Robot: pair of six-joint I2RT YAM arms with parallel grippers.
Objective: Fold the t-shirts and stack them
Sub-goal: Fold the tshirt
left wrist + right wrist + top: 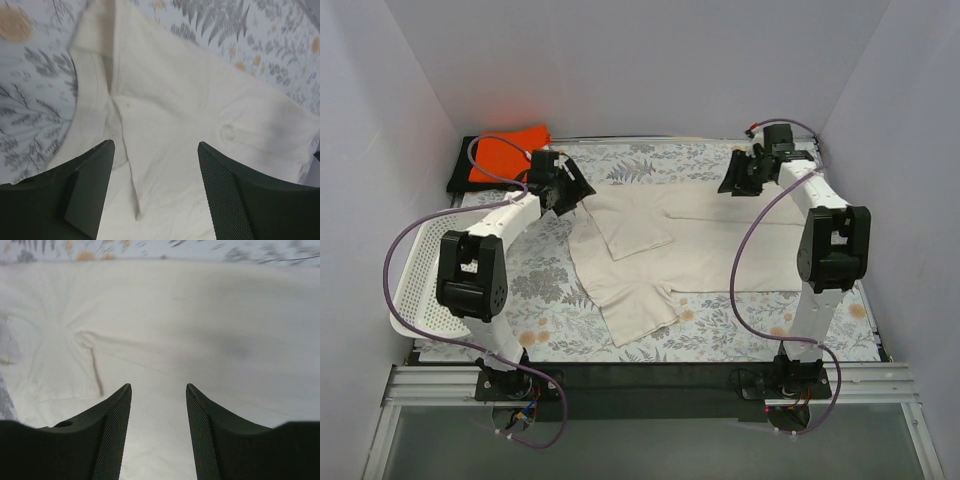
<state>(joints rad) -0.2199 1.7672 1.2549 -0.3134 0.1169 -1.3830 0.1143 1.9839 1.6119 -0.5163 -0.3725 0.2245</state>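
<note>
Top external view, nearest first: a white perforated plastic basket [420, 275] sits at 9 o'clock, beside the grey-and-tan floral table cover [545, 285]. At the centre of that cover lies the plain cream cotton t-shirt [705, 250], partly folded. One flap is laid over its body toward 10 o'clock, and another part juts out toward 6 o'clock.

The left gripper [570, 190] is at the shirt's 11 o'clock corner and the right gripper [738, 178] at its 1 o'clock edge. Both wrist views show the dark fingers spread apart with nothing between them — released, with only cream cloth beneath. The tips do not touch the fabric.

Farthest off, in the 11 o'clock corner, a folded bright orange t-shirt [508, 155] rests on a black t-shirt [460, 172].
</note>
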